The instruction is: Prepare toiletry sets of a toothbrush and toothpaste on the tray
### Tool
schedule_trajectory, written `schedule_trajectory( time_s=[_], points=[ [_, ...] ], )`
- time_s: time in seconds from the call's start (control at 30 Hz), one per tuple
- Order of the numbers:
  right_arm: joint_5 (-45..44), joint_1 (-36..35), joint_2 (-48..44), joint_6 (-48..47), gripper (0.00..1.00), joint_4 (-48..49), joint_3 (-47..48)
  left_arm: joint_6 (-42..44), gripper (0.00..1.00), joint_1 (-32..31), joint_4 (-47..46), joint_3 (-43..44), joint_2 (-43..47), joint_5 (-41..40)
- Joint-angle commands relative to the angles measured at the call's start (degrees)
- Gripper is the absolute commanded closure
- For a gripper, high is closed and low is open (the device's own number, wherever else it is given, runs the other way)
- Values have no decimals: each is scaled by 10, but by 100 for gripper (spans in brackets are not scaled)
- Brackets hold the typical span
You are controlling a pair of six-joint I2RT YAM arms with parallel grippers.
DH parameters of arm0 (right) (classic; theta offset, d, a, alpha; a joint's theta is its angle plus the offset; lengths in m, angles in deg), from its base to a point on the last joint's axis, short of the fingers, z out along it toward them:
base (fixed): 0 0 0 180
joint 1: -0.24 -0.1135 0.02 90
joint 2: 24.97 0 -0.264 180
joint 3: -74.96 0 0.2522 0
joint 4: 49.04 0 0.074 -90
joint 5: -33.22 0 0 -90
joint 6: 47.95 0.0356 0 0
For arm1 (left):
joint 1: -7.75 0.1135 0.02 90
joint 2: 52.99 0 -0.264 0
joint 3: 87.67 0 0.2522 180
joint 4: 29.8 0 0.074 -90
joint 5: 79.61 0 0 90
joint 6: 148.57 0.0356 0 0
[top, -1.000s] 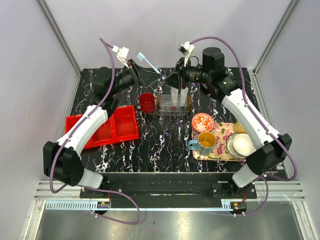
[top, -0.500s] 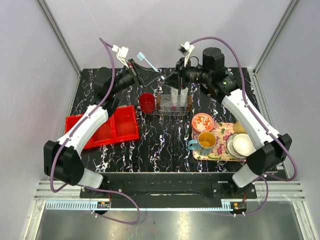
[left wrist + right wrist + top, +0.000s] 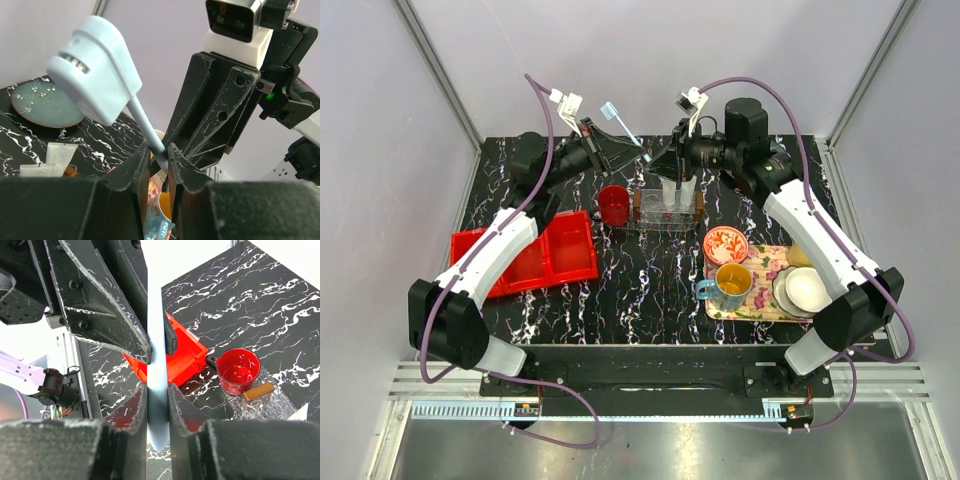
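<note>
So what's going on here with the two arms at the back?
Both arms hold one toothbrush in the air over the back of the table. The left gripper is clamped on its handle well below the head, and the right gripper grips the handle; it looks like a handover. Two toothpaste tubes sit on the clear tray nearby.

Both arms (image 3: 488,258): white shells, blk joints, purple cables (image 3: 544,118).

Behind the red cup (image 3: 613,205), both arms' jaws meet on the toothbrush (image 3: 621,124) (head tilted up-left); the tray (image 3: 651,222) lies just right of it.
</note>
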Motion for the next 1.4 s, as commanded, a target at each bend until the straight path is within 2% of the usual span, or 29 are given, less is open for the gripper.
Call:
schedule_trajectory(
  time_s=[0.0,0.1,0.23,0.4,0.8,1.0,1.37],
  points=[
    [1,-8,-28,-8,68,13,-3,76,100,-10,27,39,-3,24],
    [-17,-8,-37,-22,50,-3,-2,130,100,-10,72,42,2,24],
    [-33,-7,-54,-43,40,-30,-2,212,100,-9,148,41,11,22],
    [-57,-7,-71,-87,39,-58,6,326,100,-9,245,58,12,24],
    [-45,-9,-44,-118,39,-98,47,491,100,-32,433,98,1,65],
    [-51,-19,-32,-128,40,-98,42,521,100,-53,470,109,-3,70],
    [-52,-34,-25,-137,42,-99,29,526,100,-71,481,125,-15,69]
  ],
)
